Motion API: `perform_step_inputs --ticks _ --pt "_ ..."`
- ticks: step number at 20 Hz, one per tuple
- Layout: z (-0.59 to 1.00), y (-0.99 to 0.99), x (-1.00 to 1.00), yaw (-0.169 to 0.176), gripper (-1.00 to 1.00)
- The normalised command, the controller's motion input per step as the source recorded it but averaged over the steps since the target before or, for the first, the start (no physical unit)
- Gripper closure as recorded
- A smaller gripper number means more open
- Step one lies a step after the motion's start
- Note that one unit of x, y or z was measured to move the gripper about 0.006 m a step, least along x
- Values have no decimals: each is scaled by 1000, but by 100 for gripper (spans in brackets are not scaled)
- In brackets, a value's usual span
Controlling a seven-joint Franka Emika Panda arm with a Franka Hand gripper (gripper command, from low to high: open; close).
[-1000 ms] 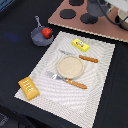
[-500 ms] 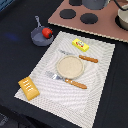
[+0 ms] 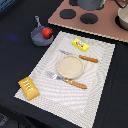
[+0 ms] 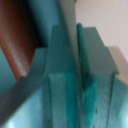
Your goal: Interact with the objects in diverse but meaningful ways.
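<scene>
Gripper (image 4: 78,75) is showing only in the wrist view, its teal fingers (image 4: 60,70) part open with nothing between them. Exterior view alone is showing the red tomato (image 3: 47,32) sitting in the small grey pan (image 3: 39,36), the yellow packet (image 3: 80,45) and the bread loaf (image 3: 29,88) lying on the striped placemat (image 3: 95,90).

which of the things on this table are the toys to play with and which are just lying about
Task things:
red tomato, sitting in the small grey pan
yellow packet on the striped placemat
bread loaf at the mat's corner

Just lying about:
round tan plate
orange-handled fork
orange-handled knife
toy stove top
</scene>
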Motion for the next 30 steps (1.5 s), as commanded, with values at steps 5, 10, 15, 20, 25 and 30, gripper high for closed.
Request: perform_step_inputs --ticks 5,10,15,20,25,30 --pt "-183 -200 -938 4 100" --pt "-34 -167 -922 0 100" --pt "-22 -127 -929 0 100" --pt "-88 -6 -929 -1 100" --pt "-73 -71 -970 -19 100" --pt "-108 -102 -997 -30 100"
